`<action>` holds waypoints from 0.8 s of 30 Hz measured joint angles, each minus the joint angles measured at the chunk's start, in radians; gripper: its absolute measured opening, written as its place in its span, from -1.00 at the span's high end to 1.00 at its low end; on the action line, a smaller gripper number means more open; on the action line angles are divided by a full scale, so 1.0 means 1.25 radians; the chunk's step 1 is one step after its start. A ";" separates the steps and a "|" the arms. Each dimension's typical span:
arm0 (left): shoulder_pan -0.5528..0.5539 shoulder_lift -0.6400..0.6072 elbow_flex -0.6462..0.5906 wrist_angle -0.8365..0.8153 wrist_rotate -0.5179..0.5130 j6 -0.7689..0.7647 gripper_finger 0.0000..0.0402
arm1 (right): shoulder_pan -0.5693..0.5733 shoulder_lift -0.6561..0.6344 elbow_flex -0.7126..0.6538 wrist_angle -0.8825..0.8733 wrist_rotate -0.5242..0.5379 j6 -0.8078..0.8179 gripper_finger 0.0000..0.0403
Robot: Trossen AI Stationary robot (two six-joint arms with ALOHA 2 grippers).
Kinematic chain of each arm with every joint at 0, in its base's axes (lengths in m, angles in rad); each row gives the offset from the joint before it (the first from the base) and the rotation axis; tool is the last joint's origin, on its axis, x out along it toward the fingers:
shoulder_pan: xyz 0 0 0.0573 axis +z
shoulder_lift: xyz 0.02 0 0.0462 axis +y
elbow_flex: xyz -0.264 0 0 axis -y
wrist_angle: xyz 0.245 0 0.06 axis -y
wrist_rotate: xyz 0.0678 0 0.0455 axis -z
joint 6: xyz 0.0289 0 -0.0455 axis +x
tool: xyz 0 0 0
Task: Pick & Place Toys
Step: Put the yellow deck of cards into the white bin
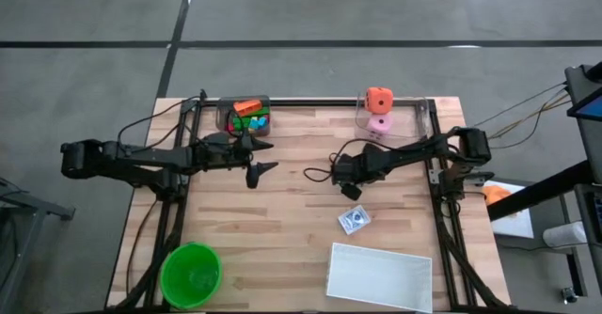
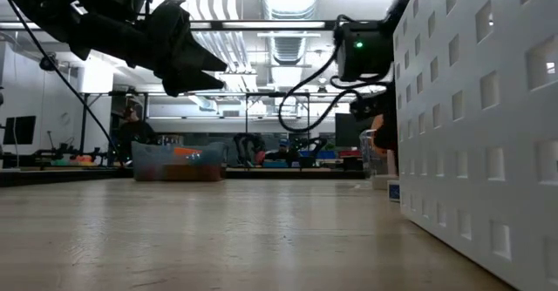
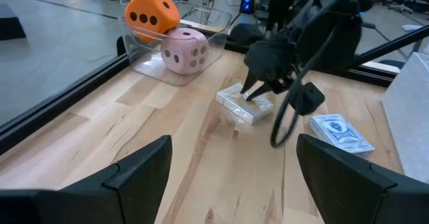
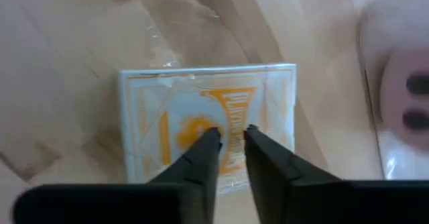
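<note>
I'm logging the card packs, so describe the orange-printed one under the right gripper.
The orange-printed card pack is a flat white rectangular box with an orange emblem, wrapped in clear crinkled film. It lies flat on the wooden table, near the clear bin holding the pink die. The right gripper points down at its middle, fingers nearly together, tips at its top face.

You can read no text: the orange print on the card pack (image 4: 208, 133) just beyond the right gripper's fingertips (image 4: 231, 140) is blurred.
</note>
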 joint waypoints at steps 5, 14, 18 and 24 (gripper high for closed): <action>0.000 0.000 0.000 -0.001 -0.005 0.000 -0.61 | 0.006 0.029 0.066 0.075 -0.052 -0.109 0.86; 0.000 0.000 0.000 -0.017 -0.023 0.003 -0.61 | 0.008 0.080 0.170 0.223 -0.232 -0.229 0.90; 0.000 0.000 0.000 -0.027 -0.023 0.003 -0.61 | 0.008 0.078 0.177 0.273 -0.228 -0.220 0.90; 0.000 0.000 0.000 -0.043 -0.025 0.003 -0.61 | 0.015 0.064 0.177 0.382 -0.218 -0.208 0.88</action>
